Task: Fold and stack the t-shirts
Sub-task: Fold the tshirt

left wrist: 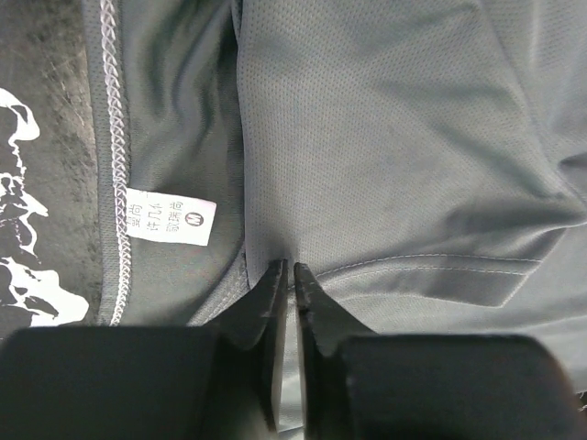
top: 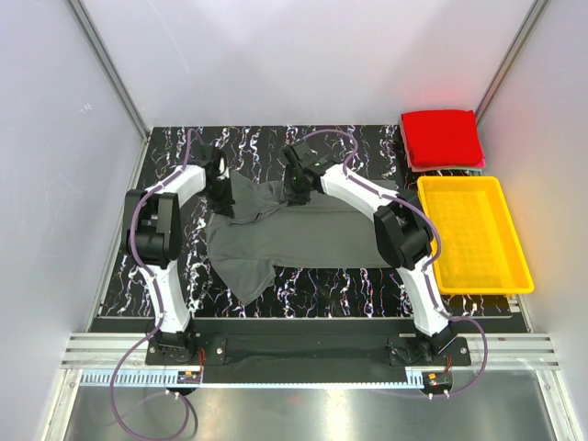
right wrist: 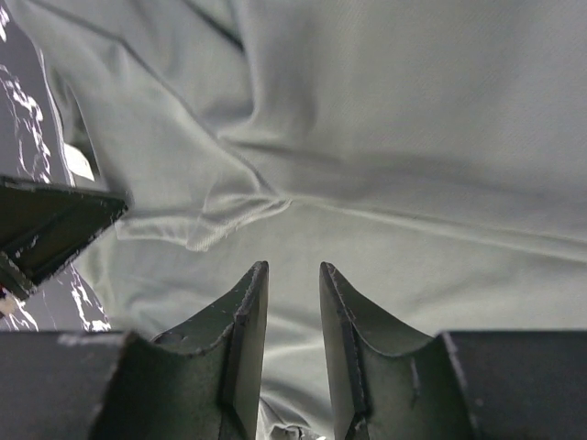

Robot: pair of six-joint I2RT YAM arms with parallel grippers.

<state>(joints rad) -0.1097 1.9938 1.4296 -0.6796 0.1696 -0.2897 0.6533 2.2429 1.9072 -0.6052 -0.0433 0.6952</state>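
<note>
A grey t-shirt (top: 303, 230) lies spread and rumpled on the black marbled table (top: 367, 280). My left gripper (top: 223, 204) is at the shirt's far left edge. In the left wrist view it (left wrist: 290, 266) is shut on a fold of the grey cloth (left wrist: 385, 137) near the hem, beside a white size label (left wrist: 170, 218). My right gripper (top: 294, 195) hovers over the shirt's far middle. In the right wrist view its jaws (right wrist: 293, 266) stand slightly apart over the cloth (right wrist: 413, 137), holding nothing. A folded red t-shirt (top: 441, 138) lies at the back right.
A yellow tray (top: 473, 234) stands on the right side of the table, in front of the red shirt. The left gripper's finger (right wrist: 50, 229) shows at the left of the right wrist view, close to the right gripper. White walls enclose the table.
</note>
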